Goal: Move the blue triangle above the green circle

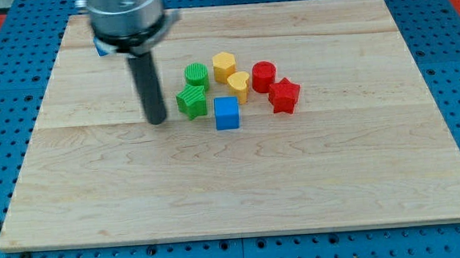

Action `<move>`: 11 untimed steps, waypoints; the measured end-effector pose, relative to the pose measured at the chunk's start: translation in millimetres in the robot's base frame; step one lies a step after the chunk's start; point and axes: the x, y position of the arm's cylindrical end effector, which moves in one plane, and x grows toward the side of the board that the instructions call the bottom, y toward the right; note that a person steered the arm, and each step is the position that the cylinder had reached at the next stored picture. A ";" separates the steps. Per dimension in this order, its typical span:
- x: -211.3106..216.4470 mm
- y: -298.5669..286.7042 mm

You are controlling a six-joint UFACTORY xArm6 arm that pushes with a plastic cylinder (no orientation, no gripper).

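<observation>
The green circle (197, 73) stands near the board's middle, just above the green star (191, 101). A small blue piece (100, 49), likely the blue triangle, shows at the view's upper left, mostly hidden behind the arm's head. My tip (157, 120) rests on the board to the left of the green star, a short gap away, and below and right of that blue piece.
A blue cube (227, 112) lies right of the green star. A yellow hexagon (224, 65), a yellow heart (238, 86), a red cylinder (263, 76) and a red star (284, 95) cluster to the right. The wooden board (241, 184) sits on a blue pegboard.
</observation>
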 end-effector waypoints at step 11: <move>-187.2 82.7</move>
